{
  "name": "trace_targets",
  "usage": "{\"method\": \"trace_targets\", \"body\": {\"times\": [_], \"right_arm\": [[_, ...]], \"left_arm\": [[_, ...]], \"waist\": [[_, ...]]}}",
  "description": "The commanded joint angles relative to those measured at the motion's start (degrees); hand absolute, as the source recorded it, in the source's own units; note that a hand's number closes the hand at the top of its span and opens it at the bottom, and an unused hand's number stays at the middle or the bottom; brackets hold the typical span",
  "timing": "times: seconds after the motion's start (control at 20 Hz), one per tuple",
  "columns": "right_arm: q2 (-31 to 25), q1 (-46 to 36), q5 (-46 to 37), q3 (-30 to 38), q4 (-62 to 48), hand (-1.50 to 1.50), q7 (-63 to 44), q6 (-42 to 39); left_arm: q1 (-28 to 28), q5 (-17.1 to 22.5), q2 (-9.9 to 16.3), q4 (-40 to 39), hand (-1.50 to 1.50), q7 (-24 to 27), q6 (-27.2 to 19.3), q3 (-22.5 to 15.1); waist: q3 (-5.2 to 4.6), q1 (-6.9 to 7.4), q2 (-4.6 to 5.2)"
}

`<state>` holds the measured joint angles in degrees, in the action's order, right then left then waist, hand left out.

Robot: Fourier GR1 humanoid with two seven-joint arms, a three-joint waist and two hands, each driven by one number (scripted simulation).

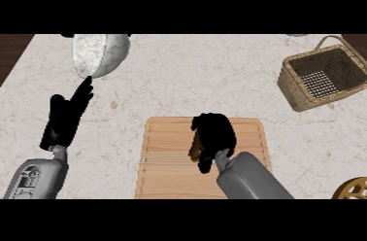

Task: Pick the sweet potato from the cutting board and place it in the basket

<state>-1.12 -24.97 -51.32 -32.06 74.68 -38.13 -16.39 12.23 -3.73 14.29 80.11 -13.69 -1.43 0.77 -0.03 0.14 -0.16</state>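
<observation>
On the counter [215, 70], cutting board [168, 152] and empty basket [319, 77] stand well apart; grasp step underway, right hand [213, 133] curled round the sweet potato [195, 148] on the board, left hand [68, 116] resting straight-fingered; next: lift, carry to basket.

sweet potato [194, 148] on cutting board [166, 157], basket [290, 82] far right

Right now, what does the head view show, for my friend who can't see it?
The right hand curls over the sweet potato on the cutting board. A wicker basket waits at the far right, and the left hand rests open near a grey bowl.
</observation>
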Motion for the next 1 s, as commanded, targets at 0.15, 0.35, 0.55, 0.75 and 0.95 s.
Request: {"method": "trace_targets", "body": {"times": [0.15,0.35,0.55,0.75,0.95], "right_arm": [[-0.5,-3.6,-5.7,0.4,-4.1,1.5,6.5,-0.5],[-2.1,-0.8,-10.5,-2.7,-5.2,1.5,8.9,2.9],[-4.0,-6.1,-8.7,3.3,2.0,1.5,8.5,-7.9],[-2.5,-14.7,-7.8,6.8,3.8,1.5,6.7,-15.6],[-4.1,-13.5,-4.7,12.0,11.8,1.5,9.3,-13.9]], "left_arm": [[-1.5,-0.9,-0.7,3.0,0.0,-1.4,0.6,0.2],[-1.3,-0.3,-0.6,-0.2,0.0,1.0,1.6,1.8],[0.4,-0.3,-0.2,-0.4,0.0,0.2,2.5,2.7],[-0.5,-2.6,-2.3,-1.9,0.0,2.1,0.1,1.2],[-1.9,-1.5,-0.7,-1.3,0.0,2.7,2.2,2.4]], "waist": [[0.04,0.18,0.14],[0.03,0.05,0.17],[0.02,-0.15,0.1],[0.01,-0.06,0.1],[0.03,-0.25,0.02]]}}
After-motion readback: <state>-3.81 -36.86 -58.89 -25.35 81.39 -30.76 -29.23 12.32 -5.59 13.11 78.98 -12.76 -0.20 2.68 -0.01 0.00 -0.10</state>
